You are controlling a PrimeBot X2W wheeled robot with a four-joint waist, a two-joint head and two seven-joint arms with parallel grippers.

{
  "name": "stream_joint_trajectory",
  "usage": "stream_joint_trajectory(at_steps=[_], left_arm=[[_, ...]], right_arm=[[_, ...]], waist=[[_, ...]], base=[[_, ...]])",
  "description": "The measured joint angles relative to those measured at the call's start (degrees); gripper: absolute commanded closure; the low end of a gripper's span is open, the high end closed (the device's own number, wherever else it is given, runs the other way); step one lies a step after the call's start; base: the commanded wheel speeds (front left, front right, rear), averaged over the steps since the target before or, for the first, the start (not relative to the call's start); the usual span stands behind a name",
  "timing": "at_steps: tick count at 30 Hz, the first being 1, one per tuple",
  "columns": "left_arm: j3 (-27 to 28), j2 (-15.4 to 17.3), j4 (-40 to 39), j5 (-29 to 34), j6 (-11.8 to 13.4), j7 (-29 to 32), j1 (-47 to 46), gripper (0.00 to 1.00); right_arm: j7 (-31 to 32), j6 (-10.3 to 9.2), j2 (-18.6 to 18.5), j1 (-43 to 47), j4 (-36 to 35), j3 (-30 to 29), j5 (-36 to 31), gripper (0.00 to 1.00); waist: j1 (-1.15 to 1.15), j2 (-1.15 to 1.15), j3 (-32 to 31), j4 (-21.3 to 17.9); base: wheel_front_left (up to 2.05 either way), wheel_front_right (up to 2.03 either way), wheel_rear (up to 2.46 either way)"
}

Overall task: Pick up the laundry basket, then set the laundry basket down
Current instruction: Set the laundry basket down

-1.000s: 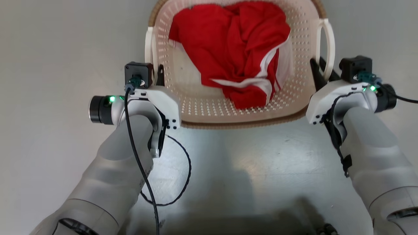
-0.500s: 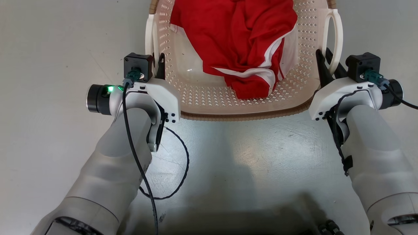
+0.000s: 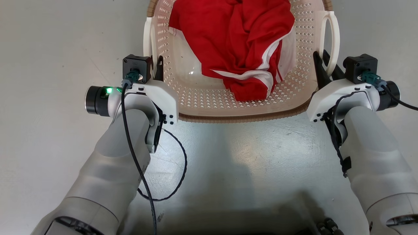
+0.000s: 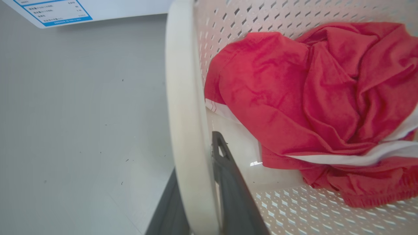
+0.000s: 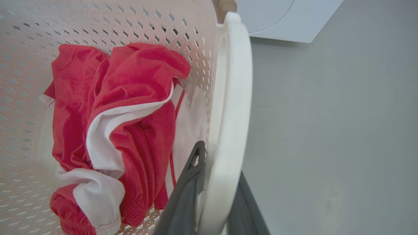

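Observation:
The cream-white perforated laundry basket (image 3: 209,98) with a brown woven-look rim lies between my two arms and holds a red garment (image 3: 238,42) with white trim. My left gripper (image 3: 156,65) is shut on the basket's left loop handle (image 4: 184,114), one dark finger inside the loop and one outside. My right gripper (image 3: 321,63) is shut on the right loop handle (image 5: 230,107) in the same way. The left wrist view has the left gripper (image 4: 199,178) astride its handle, and the right wrist view has the right gripper (image 5: 218,186) astride its own. The basket's far end is cut off.
Grey floor (image 3: 248,156) spreads all round. A white washing machine (image 5: 281,19) stands beyond the basket's right side, and its labelled corner (image 4: 49,11) appears past the left side. A black cable (image 3: 179,173) loops beside my left forearm.
The basket and both grippers have shifted together a little up the head view, and the floor marks have shifted too. Both grips on the handles are unchanged.

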Motion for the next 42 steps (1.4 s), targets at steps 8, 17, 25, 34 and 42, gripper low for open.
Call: stream_joint_trajectory(at_steps=[8,17,25,34,42], left_arm=[[-0.6,0.0,0.5,0.0,0.0,0.0,-0.1,1.00],[-1.2,-0.3,1.2,-0.3,0.1,0.0,-0.6,0.00],[-3.0,-0.7,2.8,-2.0,1.7,0.0,-0.7,0.00],[-2.3,-0.8,3.0,-2.3,3.1,0.0,-0.6,0.00],[2.5,-0.7,-0.8,-2.3,2.6,0.0,3.3,0.00]], right_arm=[[0.0,0.00,0.0,0.0,0.1,0.3,0.4,1.00],[0.0,0.00,0.1,0.0,0.0,-1.2,0.2,0.00],[-0.1,0.00,0.2,0.2,-0.3,-4.4,-2.0,0.00],[-0.1,0.00,0.2,2.6,-2.6,-4.6,-1.4,0.00],[-0.1,0.00,0.3,6.6,-5.4,-3.7,-0.1,0.00]], waist=[[0.00,0.00,0.1,-0.2],[0.00,0.00,0.6,-0.4],[0.00,0.00,0.1,0.2],[0.00,0.00,-3.1,0.3],[0.00,0.00,-10.3,0.2]], base=[[0.00,0.00,0.00],[0.00,0.00,0.00],[0.00,0.00,0.00],[0.00,0.00,0.00],[0.00,0.00,0.00]])
